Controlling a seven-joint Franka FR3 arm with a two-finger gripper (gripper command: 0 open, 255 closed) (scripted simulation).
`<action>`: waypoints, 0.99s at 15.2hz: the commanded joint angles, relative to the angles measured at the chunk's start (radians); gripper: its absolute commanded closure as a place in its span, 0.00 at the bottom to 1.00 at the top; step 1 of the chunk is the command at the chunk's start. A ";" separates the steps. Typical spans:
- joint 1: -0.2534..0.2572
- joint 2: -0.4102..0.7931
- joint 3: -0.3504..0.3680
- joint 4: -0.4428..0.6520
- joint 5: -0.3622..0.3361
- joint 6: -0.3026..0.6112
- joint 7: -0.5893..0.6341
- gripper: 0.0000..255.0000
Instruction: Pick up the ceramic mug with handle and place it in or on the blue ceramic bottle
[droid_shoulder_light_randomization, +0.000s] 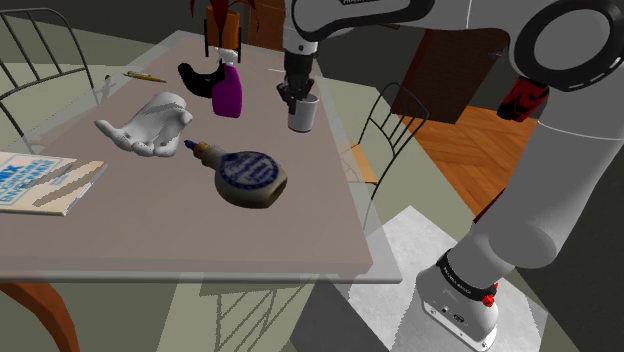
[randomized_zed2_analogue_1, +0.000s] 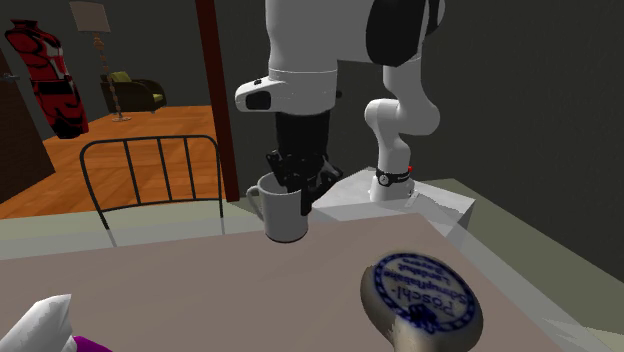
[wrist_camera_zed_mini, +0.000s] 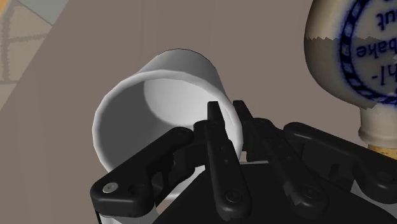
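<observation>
A white mug (droid_shoulder_light_randomization: 302, 113) with a handle stands upright at the table's far right edge in the shoulder view. My gripper (droid_shoulder_light_randomization: 297, 92) comes down from above and is shut on the mug's rim, one finger inside and one outside. In the wrist view the fingers (wrist_camera_zed_mini: 215, 127) clasp the wall of the mug (wrist_camera_zed_mini: 159, 95). The second exterior view has the mug (randomized_zed2_analogue_1: 283, 210) under the gripper (randomized_zed2_analogue_1: 300, 185); I cannot tell if its base touches the table. The bottle (droid_shoulder_light_randomization: 250, 178), a round tan flask with a blue label, lies flat mid-table, nearer the front than the mug (randomized_zed2_analogue_1: 420, 305) (wrist_camera_zed_mini: 353, 57).
On the grey table (droid_shoulder_light_randomization: 120, 230) lie a white hand sculpture (droid_shoulder_light_randomization: 150, 125), a purple spray bottle (droid_shoulder_light_randomization: 228, 92), a black object (droid_shoulder_light_randomization: 198, 78), a pencil (droid_shoulder_light_randomization: 145, 76) and a book (droid_shoulder_light_randomization: 40, 180). A wire chair (droid_shoulder_light_randomization: 395, 120) stands by the table's right edge.
</observation>
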 joint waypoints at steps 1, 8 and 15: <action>0.000 -0.004 0.000 0.021 0.001 -0.024 -0.003 1.00; 0.002 -0.011 0.002 0.105 0.005 -0.115 -0.010 1.00; 0.005 -0.007 0.003 0.205 0.005 -0.211 -0.016 1.00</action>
